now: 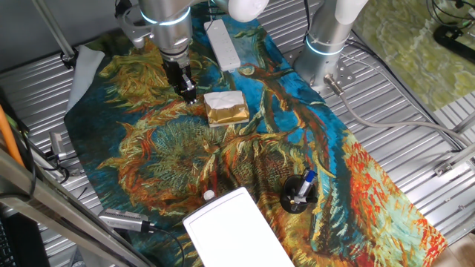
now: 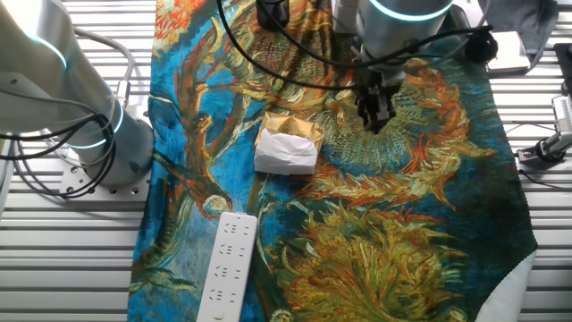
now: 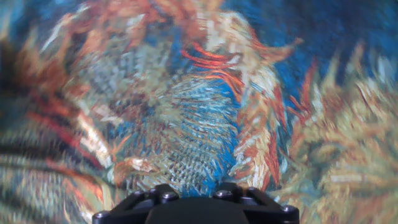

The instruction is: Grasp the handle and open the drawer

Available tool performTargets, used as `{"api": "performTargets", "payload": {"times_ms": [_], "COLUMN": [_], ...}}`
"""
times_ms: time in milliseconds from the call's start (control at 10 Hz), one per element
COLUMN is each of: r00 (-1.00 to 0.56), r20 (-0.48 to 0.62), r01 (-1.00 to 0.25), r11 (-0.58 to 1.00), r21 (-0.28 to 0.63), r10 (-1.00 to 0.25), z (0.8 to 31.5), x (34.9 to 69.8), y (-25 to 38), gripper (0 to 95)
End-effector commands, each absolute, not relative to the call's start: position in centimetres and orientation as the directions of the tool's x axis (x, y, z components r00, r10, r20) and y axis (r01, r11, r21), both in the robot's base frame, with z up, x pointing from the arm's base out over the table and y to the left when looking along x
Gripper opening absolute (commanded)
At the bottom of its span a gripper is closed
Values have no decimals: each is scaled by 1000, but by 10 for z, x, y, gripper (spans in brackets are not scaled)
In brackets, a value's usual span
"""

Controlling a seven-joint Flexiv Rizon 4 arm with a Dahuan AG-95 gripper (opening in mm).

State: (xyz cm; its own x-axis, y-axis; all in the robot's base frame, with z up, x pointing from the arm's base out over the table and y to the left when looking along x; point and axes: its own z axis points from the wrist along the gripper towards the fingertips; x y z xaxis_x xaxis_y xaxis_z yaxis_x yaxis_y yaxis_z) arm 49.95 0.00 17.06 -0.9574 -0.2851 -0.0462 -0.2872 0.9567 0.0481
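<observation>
In one fixed view, going left to right, the gripper (image 1: 188,95) hangs over the far left part of the patterned cloth (image 1: 133,148), just left of the gold-foil block (image 1: 225,108) with its white top. Its fingers look close together, though from here and from the other fixed view I cannot tell for sure whether they are closed; they hold nothing. Nearer the camera, at the cloth's near edge, sits the drawer (image 1: 234,230), a flat white box, and the handle (image 1: 209,195) shows as a small white knob at the middle of its far edge. To the right of it stands the black pen holder (image 1: 299,194). The long white power strip (image 1: 222,43) lies far off beyond the block.

The hand view shows only blurred cloth (no knob, no drawer), so the approach step appears to be in hand and the grasp is not yet made.

The next move, as I judge it, calls for bringing the hand well toward the near side, lowering it to knob height, and setting the fingers either side of the knob before pulling.
</observation>
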Motion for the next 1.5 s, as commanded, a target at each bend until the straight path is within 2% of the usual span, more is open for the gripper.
{"api": "performTargets", "payload": {"times_ms": [100, 700, 900, 1000, 1200, 1500], "r00": [-747, -726, -628, -525, -413, -258], "r20": [-134, -139, -148, -155, -174, -197], "r01": [-664, -686, -777, -850, -908, -954], "r11": [742, 723, 626, 525, 418, 282], "r21": [90, 83, 63, 43, 7, -103], "r10": [-652, -673, -764, -837, -894, -946], "z": [170, 170, 170, 170, 170, 174], "x": [500, 500, 500, 500, 503, 514], "y": [0, 0, 0, 0, 2, 4], "gripper": [0, 0, 0, 0, 0, 0]}}
